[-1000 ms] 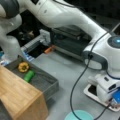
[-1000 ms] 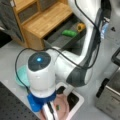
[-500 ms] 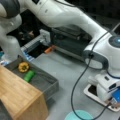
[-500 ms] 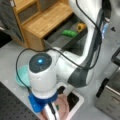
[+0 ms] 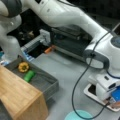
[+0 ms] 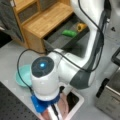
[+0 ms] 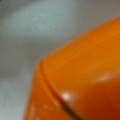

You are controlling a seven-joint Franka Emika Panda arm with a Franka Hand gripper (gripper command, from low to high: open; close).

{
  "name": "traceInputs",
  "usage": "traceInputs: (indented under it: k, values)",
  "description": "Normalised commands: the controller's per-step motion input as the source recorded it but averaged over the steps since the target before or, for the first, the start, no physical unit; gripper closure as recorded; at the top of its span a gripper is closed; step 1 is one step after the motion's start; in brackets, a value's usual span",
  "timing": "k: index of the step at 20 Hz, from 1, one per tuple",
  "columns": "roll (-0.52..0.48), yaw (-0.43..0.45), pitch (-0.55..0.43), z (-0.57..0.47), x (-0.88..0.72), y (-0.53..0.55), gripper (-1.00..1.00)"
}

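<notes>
In both front views my gripper (image 5: 110, 101) (image 6: 53, 112) hangs low over a white tray (image 5: 90, 93) (image 6: 77, 102), at the right in one and at the bottom in the other. A blue part sits just above the fingers. Something pinkish lies in the tray under the gripper. The wrist view is about half filled by a smooth orange object (image 7: 82, 82), very close to the camera, with grey surface behind it. The fingertips themselves are hidden by the arm's wrist.
A grey bin (image 5: 47, 80) holds a yellow object (image 5: 23, 67) (image 6: 81, 26) and a green object (image 5: 29, 75) (image 6: 68, 33). A wooden shelf (image 5: 17, 95) (image 6: 47, 20) stands beside it. A teal bowl (image 5: 77, 116) (image 6: 22, 75) lies near the tray. A dark appliance (image 5: 72, 42) stands behind.
</notes>
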Motion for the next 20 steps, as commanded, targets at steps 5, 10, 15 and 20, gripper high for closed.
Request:
traceInputs:
  k: [5, 10, 15, 20]
  values:
    - [-0.331, -0.008, 0.114, 0.0, 0.03, 0.08, -1.0]
    - [-0.345, -0.009, 0.117, 0.0, 0.03, 0.09, -1.0]
    - [-0.357, -0.01, 0.129, 0.02, 0.02, 0.11, -1.0]
    - [-0.338, -0.003, 0.11, 0.01, 0.02, 0.1, 1.0]
